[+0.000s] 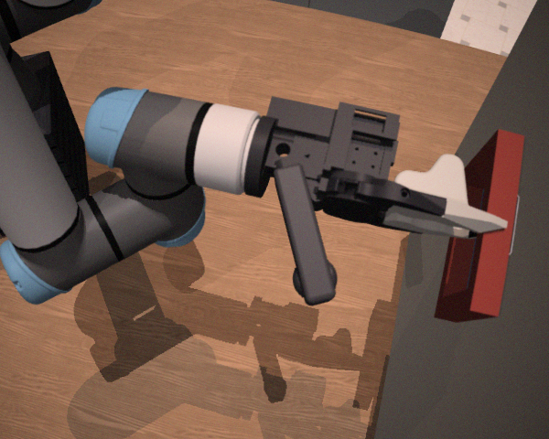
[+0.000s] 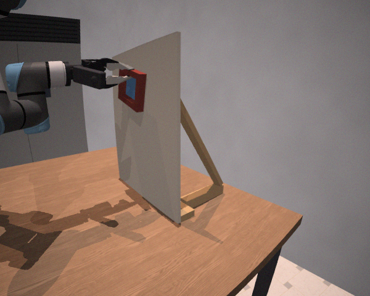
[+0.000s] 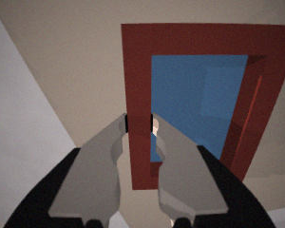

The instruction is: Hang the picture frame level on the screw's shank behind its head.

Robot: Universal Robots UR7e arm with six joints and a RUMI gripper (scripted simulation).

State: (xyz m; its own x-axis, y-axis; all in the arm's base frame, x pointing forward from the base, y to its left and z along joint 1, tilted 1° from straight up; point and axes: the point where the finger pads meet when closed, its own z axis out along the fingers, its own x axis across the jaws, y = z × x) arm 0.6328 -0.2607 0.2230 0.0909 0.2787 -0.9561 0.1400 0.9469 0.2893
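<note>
The picture frame [image 1: 494, 245] [image 2: 140, 92] [image 3: 138, 71] is red with a blue picture in it. It is high up against the face of the upright grey board [image 1: 454, 354] [image 2: 150, 143] [image 3: 62, 57]. My gripper [image 1: 488, 228] [image 2: 125, 73] [image 3: 139, 114] reaches in level from the left and is shut on the frame's left bar, one finger outside it and one inside over the blue. In the wrist view the frame looks slightly tilted. The screw is hidden behind the frame, so I cannot tell whether the frame rests on it.
The board stands on a wooden table [image 1: 218, 47] [image 2: 210, 248], propped from behind by a slanted wooden brace [image 2: 199, 143]. The table's edge is close behind the brace. A grey cabinet [image 2: 51, 31] stands behind the arm.
</note>
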